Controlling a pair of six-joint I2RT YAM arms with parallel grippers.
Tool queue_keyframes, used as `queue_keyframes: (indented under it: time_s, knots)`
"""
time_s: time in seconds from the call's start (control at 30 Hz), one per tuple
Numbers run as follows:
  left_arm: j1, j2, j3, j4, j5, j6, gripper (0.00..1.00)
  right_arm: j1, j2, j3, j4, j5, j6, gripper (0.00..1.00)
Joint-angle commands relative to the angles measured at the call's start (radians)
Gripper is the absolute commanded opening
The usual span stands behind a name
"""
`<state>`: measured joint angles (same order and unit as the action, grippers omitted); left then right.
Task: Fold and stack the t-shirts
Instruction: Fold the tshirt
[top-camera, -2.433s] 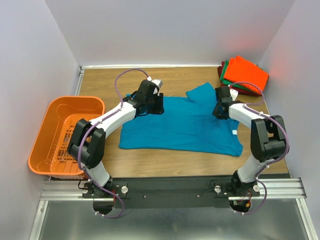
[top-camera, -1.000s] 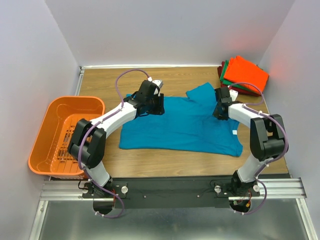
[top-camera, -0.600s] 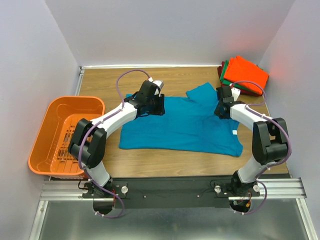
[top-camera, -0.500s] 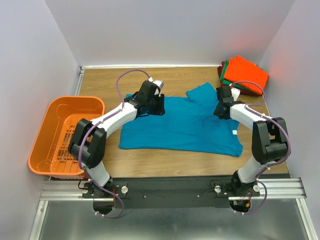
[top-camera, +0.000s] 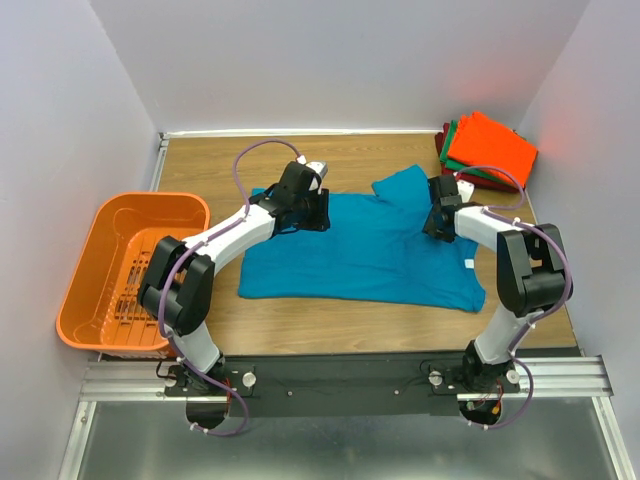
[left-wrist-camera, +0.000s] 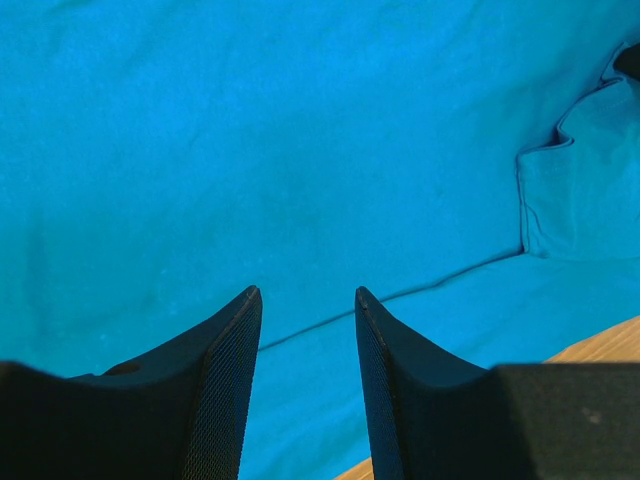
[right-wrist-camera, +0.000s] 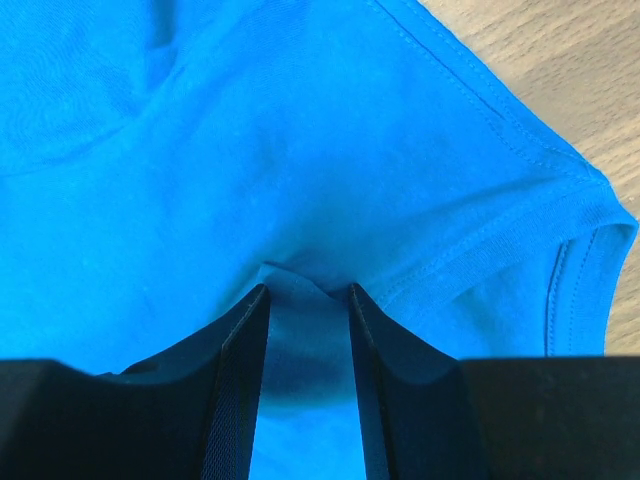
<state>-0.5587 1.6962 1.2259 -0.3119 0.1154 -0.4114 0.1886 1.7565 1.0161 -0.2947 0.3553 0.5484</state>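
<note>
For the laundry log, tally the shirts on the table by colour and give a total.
Teal-blue t-shirt, spread flat: 1
Orange t-shirt, top of the folded stack: 1
Green t-shirt, only an edge showing: 1
Dark red t-shirt, only an edge showing: 1
Total: 4

I am looking down at a wooden worktop (top-camera: 210, 165) with a brown grain, which is sitting inside a small booth. Three plain pale walls are closing it in: the back wall (top-camera: 340, 60), the left wall (top-camera: 60, 140) and the right wall (top-camera: 600, 200). Soft, even light is falling over everything, and a faint reddish glow is showing on the right wall. A silver metal rail (top-camera: 120, 378) is running along the near edge, and a dull grey metal surface (top-camera: 340, 445) is lying below it.
</note>
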Motion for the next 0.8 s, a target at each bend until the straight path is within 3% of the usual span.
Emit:
queue_keyframes:
  time_s: [0.0, 0.17, 0.27, 0.4, 0.77]
  knots:
    - [-0.009, 0.013, -0.016, 0.013, 0.015, 0.000, 0.50, 0.000, 0.029, 0.019, 0.016, -0.001, 0.007, 0.45]
    - [-0.009, 0.014, -0.012, 0.013, 0.015, 0.000, 0.50, 0.000, 0.024, 0.018, 0.016, 0.004, 0.012, 0.41]
    - [-0.010, 0.016, -0.014, 0.011, 0.015, 0.000, 0.50, 0.000, 0.009, 0.015, 0.014, -0.004, 0.013, 0.29]
    - [-0.010, 0.020, -0.014, 0.013, 0.018, 0.000, 0.50, 0.000, -0.006, 0.006, 0.012, 0.002, 0.013, 0.23]
    - [-0.010, 0.028, -0.014, 0.013, 0.017, -0.001, 0.50, 0.000, -0.069, -0.013, 0.002, 0.016, 0.013, 0.18]
